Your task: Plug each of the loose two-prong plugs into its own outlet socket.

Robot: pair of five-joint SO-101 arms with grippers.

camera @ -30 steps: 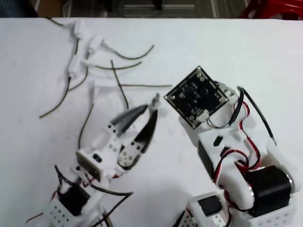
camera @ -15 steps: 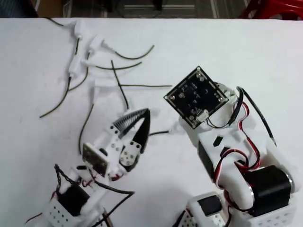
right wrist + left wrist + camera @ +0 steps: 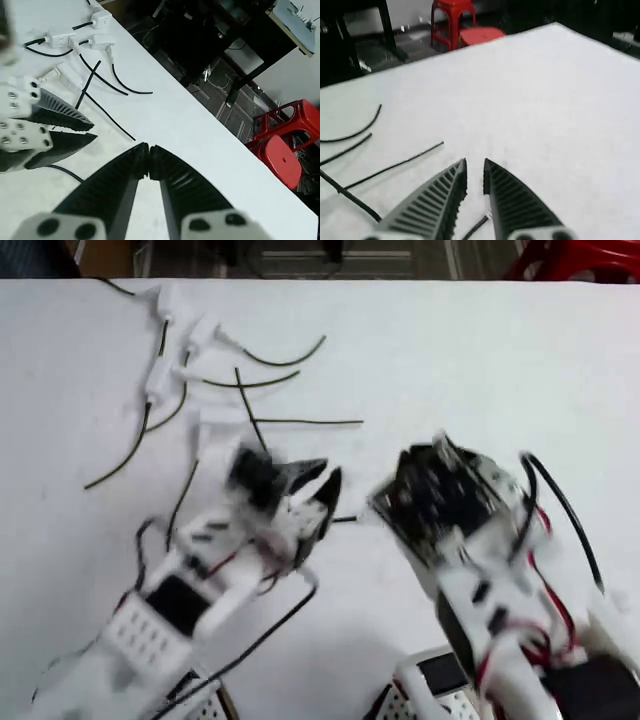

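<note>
Plugs point(image 3: 203, 332) and sockets point(image 3: 158, 380) lie clustered, cords splayed, toward the tabletop point(image 3: 480, 360) far edge. Your left end effector point(image 3: 475, 170) hangs near them, barely parted, empty; your right end effector point(image 3: 149, 150) is pinched closed, empty.

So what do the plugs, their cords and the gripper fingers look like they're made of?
Plugs: white moulded plastic, judging by the smooth, slightly glossy, blocky bodies.
Cords: probably a dark rubber or vinyl sheath; they are thin and matte, and some hold soft curves.
Fingers: dark matte plastic, possibly printed, with ribbed inner faces and no metallic shine.
</note>
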